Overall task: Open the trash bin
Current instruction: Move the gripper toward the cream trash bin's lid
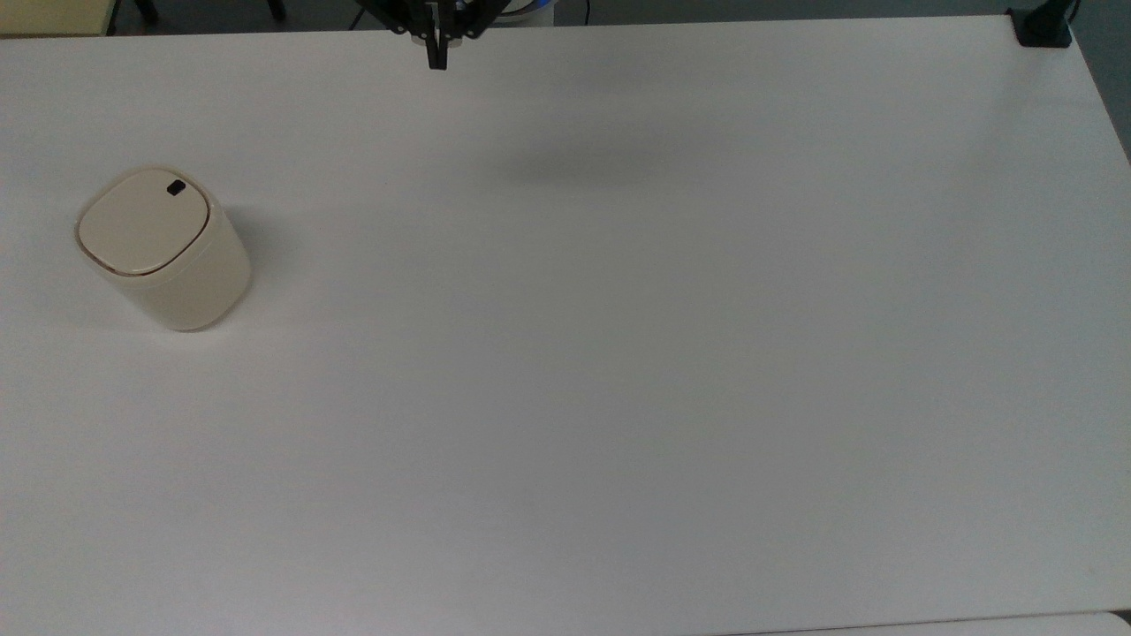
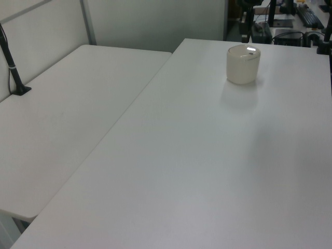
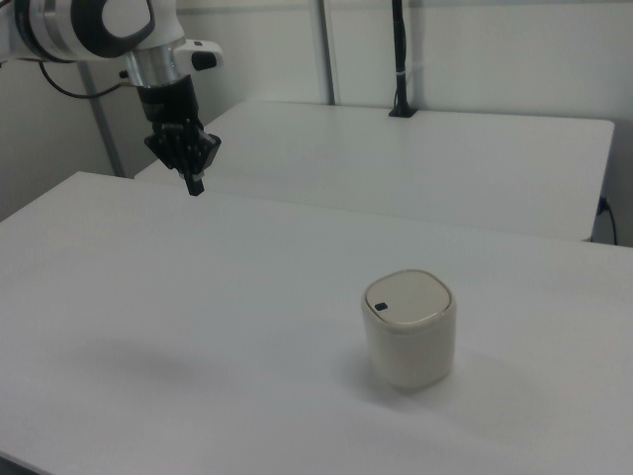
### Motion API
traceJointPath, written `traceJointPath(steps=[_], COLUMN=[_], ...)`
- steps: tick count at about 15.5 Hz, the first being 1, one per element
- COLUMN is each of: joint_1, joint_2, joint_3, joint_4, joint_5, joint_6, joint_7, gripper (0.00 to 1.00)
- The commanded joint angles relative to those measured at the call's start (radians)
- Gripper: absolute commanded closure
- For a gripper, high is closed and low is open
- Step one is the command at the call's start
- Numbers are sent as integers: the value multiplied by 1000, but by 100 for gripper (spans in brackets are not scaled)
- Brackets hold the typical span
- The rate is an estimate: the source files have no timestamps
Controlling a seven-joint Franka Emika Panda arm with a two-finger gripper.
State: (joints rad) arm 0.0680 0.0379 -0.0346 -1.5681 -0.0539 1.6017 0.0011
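Trash bin (image 1: pixel 163 250): upright near the table's (image 1: pixel 618 353) left edge in the top view, lid flat and down, small black button (image 1: pixel 176 187) facing up.
Gripper (image 1: pixel 435 58): fingers pressed together, high over the far edge, well apart from the bin.
Why: a closed tip likely suits poking the button.

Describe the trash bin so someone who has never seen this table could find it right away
Start at the big white table. Near the top view's left edge stands the trash bin, upright, well away from the gripper at the far edge. It is cream, rounded-square, with a flat closed lid, a thin dark rim line and a small black button.
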Motion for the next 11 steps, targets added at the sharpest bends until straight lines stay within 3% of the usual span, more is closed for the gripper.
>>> traceJointPath(steps=[1, 5, 8, 11], joint_1=[-28, -163, -267, -355], joint_2=[-23, -6, 36, 92], joint_3=[-16, -18, -18, -18], joint_4=[-16, -16, -20, -21], joint_5=[19, 2, -46, -49], joint_6=[-2, 43, 93, 181], joint_7=[-18, -32, -35, -32], gripper=[100, 100, 100, 100])
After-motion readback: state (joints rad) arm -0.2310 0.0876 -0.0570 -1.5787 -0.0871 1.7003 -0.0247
